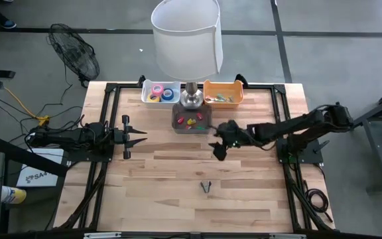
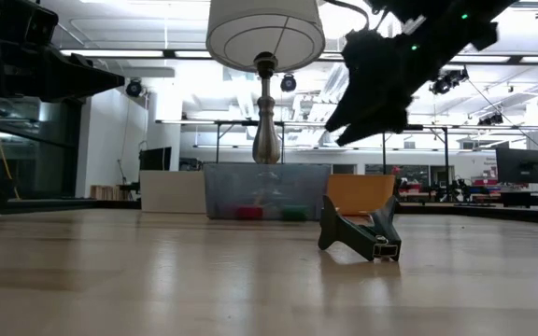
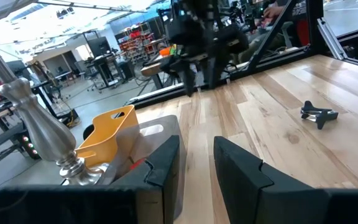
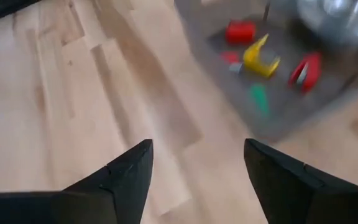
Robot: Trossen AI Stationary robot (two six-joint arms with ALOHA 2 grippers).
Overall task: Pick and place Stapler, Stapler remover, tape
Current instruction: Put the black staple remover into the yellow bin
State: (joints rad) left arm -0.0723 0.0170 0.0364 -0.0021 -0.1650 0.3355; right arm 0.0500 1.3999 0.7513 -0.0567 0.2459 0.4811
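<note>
While several items already sit in containers at the back, one piece remains loose on the near part of the table (image 1: 178, 199): a small dark staple remover (image 1: 206, 187) lies alone on the wood, jaws splayed, well apart from both arms. The low view shows it resting on the boards in front of the bins, untouched.

Further in, at mid-table, the left gripper (image 1: 136, 137) waits at the left side, pointing inward, its fingers (image 3: 160, 163) only narrowly parted and holding nothing. The right gripper (image 1: 219, 147) hovers above the boards just in front of the grey tray (image 1: 176, 119); its fingers (image 4: 126, 171) stand wide apart and nothing is between them.

Behind that, the grey tray holds small red, yellow and green pieces, among them what appears to be a red stapler (image 4: 305, 68), though I cannot tell this for certain. A lamp (image 1: 190, 40) stands at the back centre. To one side of it, the white bin (image 1: 145, 93) holds the tape rolls (image 1: 159, 92), yellow, pink and blue. To the other side, the orange bin (image 1: 207, 89) contains small mixed items too small to identify.

Judgement: tape appears placed, the tray appears partly stocked, and the staple remover is the evident outstanding item. The right arm, empty and open, seems free to collect it.
</note>
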